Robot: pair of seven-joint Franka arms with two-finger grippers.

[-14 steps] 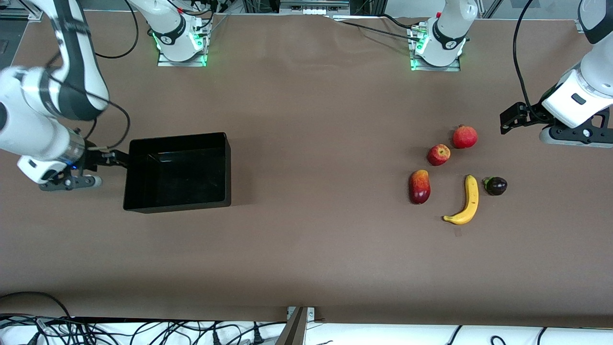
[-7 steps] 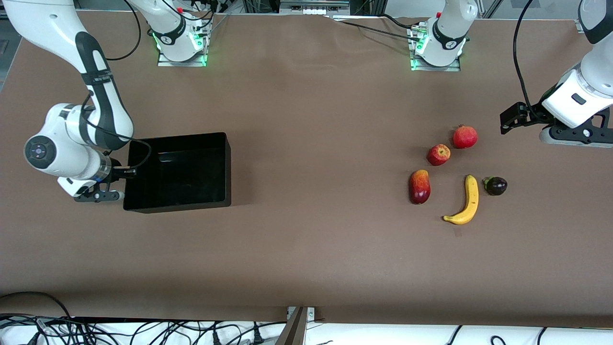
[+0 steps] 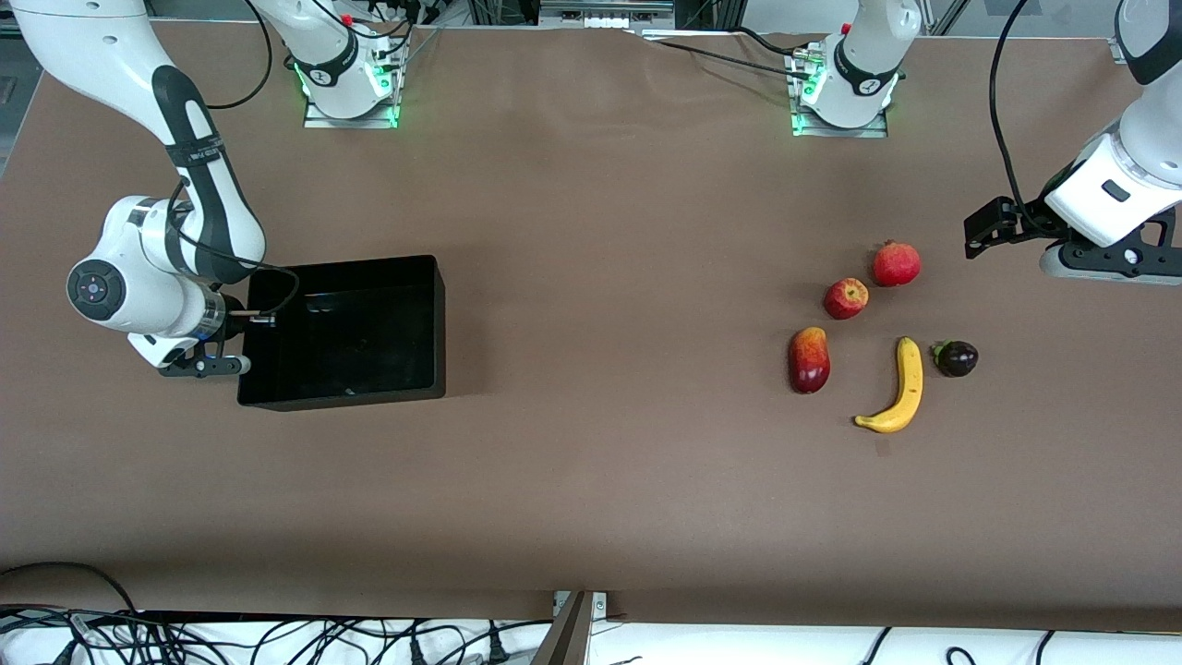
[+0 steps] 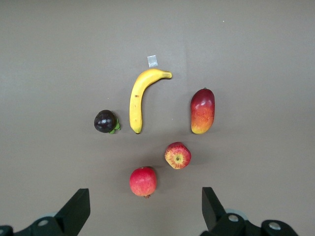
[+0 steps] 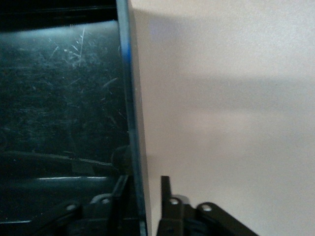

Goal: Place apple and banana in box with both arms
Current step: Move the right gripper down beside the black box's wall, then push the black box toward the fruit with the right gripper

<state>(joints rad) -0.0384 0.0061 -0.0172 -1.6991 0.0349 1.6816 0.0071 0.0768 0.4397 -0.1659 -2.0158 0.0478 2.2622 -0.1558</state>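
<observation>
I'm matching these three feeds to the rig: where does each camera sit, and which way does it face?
Front view: high across the table, facing both bases; shows both arms, the box and the fruit.
Left wrist view: on the left arm, looking down over the banana and apple; the open left gripper shows.
Right wrist view: on the right arm, looking along the box wall; the right gripper straddles it.
Shared: front and left wrist show the fruit; front and right wrist the box.

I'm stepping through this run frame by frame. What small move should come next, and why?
Probably the right gripper finishes closing on the box wall it straddles, then drags the box toward the fruit. The apple and banana lie at the left arm's end of the table, apart from the box, with the open left gripper waiting above them.
</observation>
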